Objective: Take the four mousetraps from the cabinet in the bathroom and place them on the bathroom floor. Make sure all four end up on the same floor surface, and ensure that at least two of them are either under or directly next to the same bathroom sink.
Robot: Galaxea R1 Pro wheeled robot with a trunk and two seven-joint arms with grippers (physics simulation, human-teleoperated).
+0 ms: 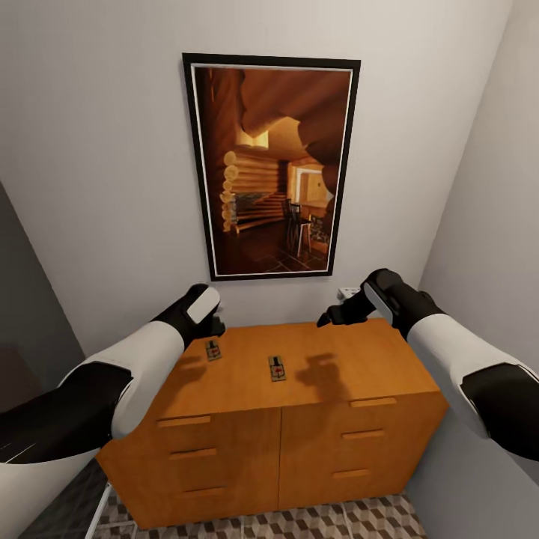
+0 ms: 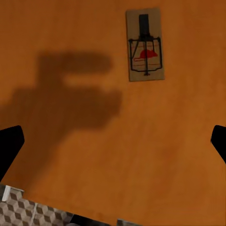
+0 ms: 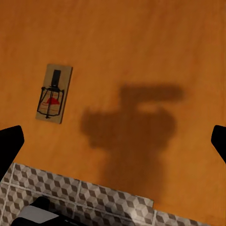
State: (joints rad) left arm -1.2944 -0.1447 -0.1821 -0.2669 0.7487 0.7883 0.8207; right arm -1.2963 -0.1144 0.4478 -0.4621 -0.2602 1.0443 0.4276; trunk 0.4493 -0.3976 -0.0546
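Two mousetraps (image 1: 213, 349) (image 1: 277, 367) lie on the cabinet (image 1: 299, 359) top, none floored. Left gripper (image 2: 113, 141) and right gripper (image 3: 113, 141) hover spread wide and empty, traps lying beyond their fingertips; every placement remains outstanding.

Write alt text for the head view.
Two small tan wooden mousetraps lie on an orange-brown wooden cabinet, with the left gripper and right gripper above its top. A framed log-cabin picture hangs behind.

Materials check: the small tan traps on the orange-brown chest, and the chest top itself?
Small flat tan mousetraps: look like pale unfinished wood boards with dark wire parts and a red mark. Orange-brown chest: wood-look top with faint grain and a smooth satin finish; could be veneer.
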